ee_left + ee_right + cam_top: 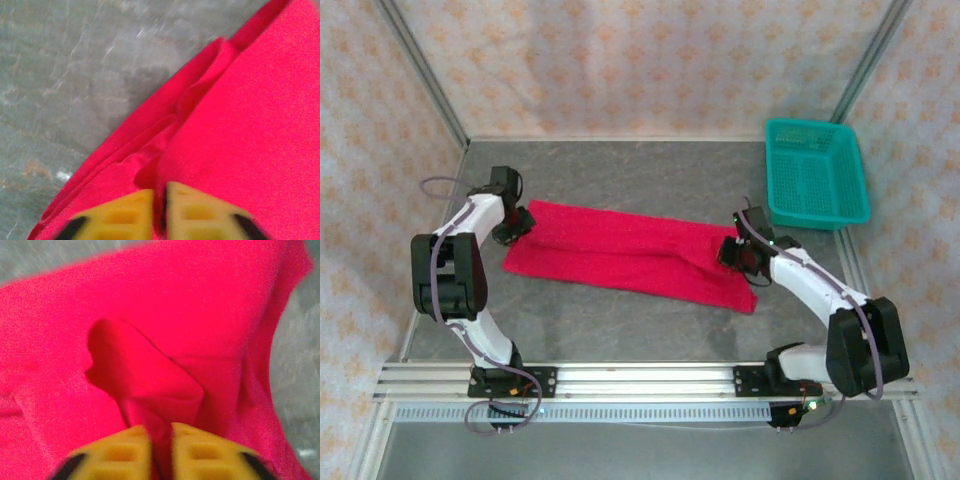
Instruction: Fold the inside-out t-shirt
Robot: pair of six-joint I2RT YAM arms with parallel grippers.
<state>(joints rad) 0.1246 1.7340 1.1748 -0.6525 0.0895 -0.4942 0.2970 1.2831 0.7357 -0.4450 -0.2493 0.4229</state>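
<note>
Here's the inside-out t-shirt (630, 260), bright red and plain, laid out as one long folded band across the grey table (620, 170). It slants from the far left down to the near right, with a soft crease running along its length. The left gripper (515, 225) sits on the band's left end. From the left wrist its yellow fingers (125, 215) are nearly together, with red cloth in the slit and layered hems rippling just ahead (a bit blurred, mind). The right gripper (735, 252) is over the right end. From the right wrist its fingers (200, 450) are slightly open above a raised ridge of fabric, a loose flap puckering up beyond it. The teal basket (817, 125) stands well apart, far right.
</note>
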